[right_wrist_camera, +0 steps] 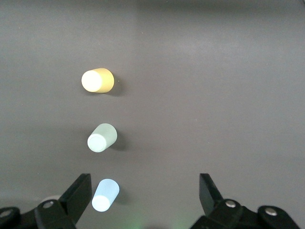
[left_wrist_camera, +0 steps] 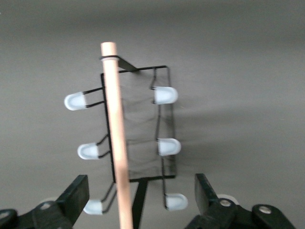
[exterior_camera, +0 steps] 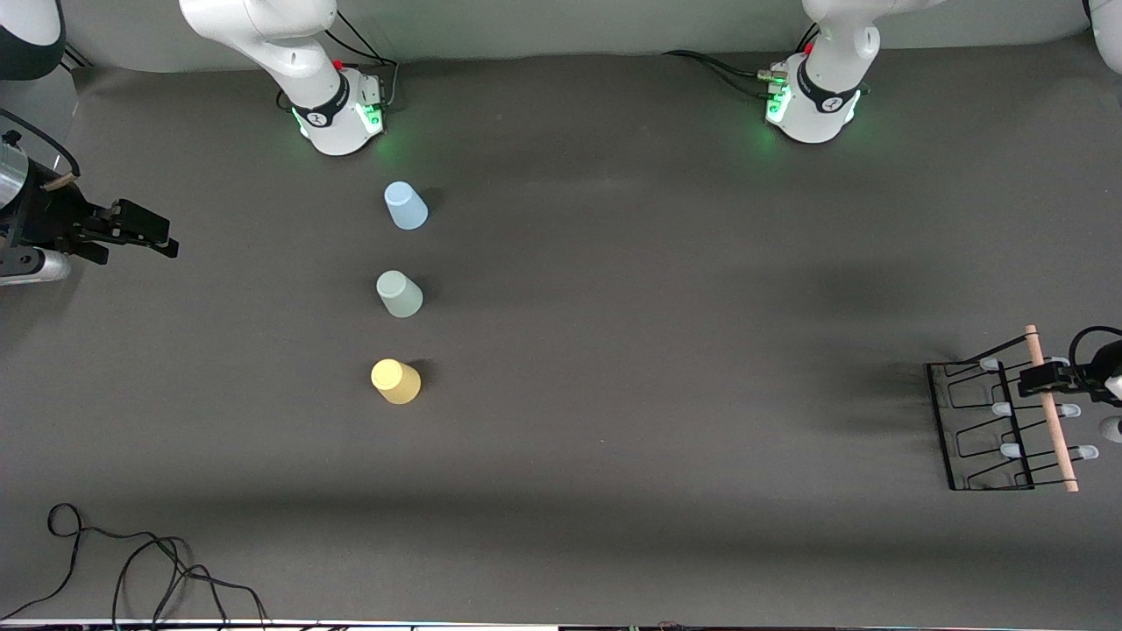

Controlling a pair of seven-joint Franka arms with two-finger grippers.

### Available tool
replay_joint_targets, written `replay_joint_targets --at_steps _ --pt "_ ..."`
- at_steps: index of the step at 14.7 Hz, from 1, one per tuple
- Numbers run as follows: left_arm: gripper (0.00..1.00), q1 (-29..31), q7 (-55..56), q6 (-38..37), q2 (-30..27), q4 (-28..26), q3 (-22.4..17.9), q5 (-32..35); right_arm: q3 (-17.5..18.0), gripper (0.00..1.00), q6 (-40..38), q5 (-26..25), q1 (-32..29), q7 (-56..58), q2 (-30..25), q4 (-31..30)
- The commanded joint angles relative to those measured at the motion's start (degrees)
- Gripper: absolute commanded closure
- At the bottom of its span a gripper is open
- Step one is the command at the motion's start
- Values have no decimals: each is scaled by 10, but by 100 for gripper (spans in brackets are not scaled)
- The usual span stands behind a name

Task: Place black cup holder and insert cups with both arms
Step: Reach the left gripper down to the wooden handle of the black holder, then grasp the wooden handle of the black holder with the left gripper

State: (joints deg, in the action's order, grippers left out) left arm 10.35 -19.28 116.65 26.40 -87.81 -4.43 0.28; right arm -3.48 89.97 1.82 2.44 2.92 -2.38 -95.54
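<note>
My left pincer (exterior_camera: 1043, 379) hangs spread over the black cup holder (exterior_camera: 982, 429) at the left arm's end of the bench. The holder looks light and stiff; grasp its wooden rod (left_wrist_camera: 116, 143). My right pincer (exterior_camera: 145, 232) waits, spread.

A: Arms? White shells, dark joint bands, green-lit bases – right arm (exterior_camera: 302, 66), left arm (exterior_camera: 828, 83). Black cables at both.
B: Grippers? Black, 2-finger – left gripper (left_wrist_camera: 138, 198), right gripper (right_wrist_camera: 145, 195); silver screws.
</note>
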Motion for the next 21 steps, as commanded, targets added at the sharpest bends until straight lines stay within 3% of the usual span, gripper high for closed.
replay_joint_targets --at_steps 1,2,5,7,10,13,15,17,21 --pt "19 14 -38 32 34 7 3 6 6 0 6 -11 -4 -9 -3 -3" --pt "27 20 -43 35 38 6 3 6 7 0 6 -11 -4 -9 -3 -3" --pt "35 22 -44 36 52 3 3 6 6 0 6 -11 -4 -10 -3 -3" --pt "45 22 -50 33 52 3 3 6 6 0 6 -11 -4 -9 -3 -3" --pt "53 23 -59 29 52 4 4 6 6 0 6 -11 -4 -9 -3 -3" --pt "54 18 -59 24 52 4 3 6 6 0 6 -11 -5 -9 -4 -3" --pt "84 20 -59 24 52 2 3 6 6 0 6 -11 -5 -9 -4 -3" --pt "100 22 -69 24 52 4 3 6 5 0 6 -11 -5 -9 -3 -3" --pt "100 15 -60 23 47 11 4 5 5 0 6 -11 -5 -9 -3 -3"
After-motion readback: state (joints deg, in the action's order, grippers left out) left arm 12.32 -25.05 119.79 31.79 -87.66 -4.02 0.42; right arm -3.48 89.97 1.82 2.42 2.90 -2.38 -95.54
